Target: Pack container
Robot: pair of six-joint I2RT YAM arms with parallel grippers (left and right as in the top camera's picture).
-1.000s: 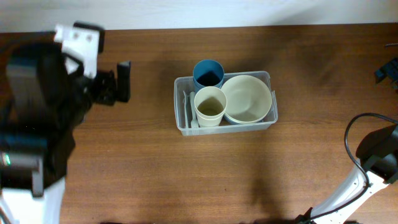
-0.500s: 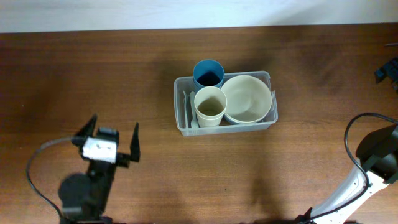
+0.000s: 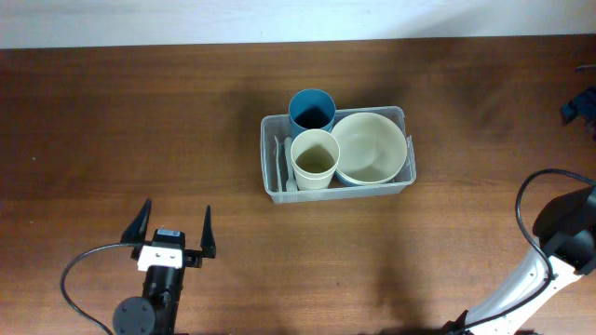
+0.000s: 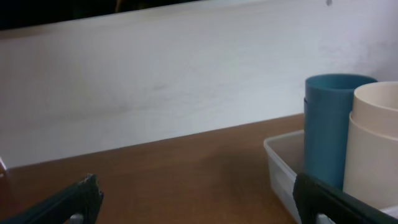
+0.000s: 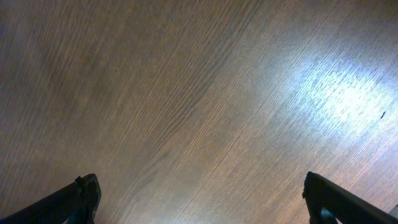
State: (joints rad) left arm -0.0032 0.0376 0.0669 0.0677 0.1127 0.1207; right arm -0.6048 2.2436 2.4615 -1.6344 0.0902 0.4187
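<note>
The clear plastic container (image 3: 343, 192) sits at the table's middle. It holds a blue cup (image 3: 311, 110), a cream cup (image 3: 315, 158), a cream bowl (image 3: 371, 146) and white utensils (image 3: 279, 164) along its left wall. My left gripper (image 3: 174, 225) is open and empty at the front left, well apart from the container. Its wrist view looks between its open jaws (image 4: 199, 202) to the container's wall (image 4: 283, 168), the blue cup (image 4: 326, 130) and the cream cup (image 4: 376, 143). My right gripper (image 5: 202, 199) is open and empty over bare wood.
A blue bowl's edge (image 3: 348, 180) shows under the cream bowl. The right arm's base and cable (image 3: 559, 233) are at the right edge. A dark part (image 3: 579, 105) shows at the far right. A white wall (image 4: 186, 74) stands behind the table.
My left arm has moved from the table's back left down to the front left, still open and empty. The container and its contents have not moved.
</note>
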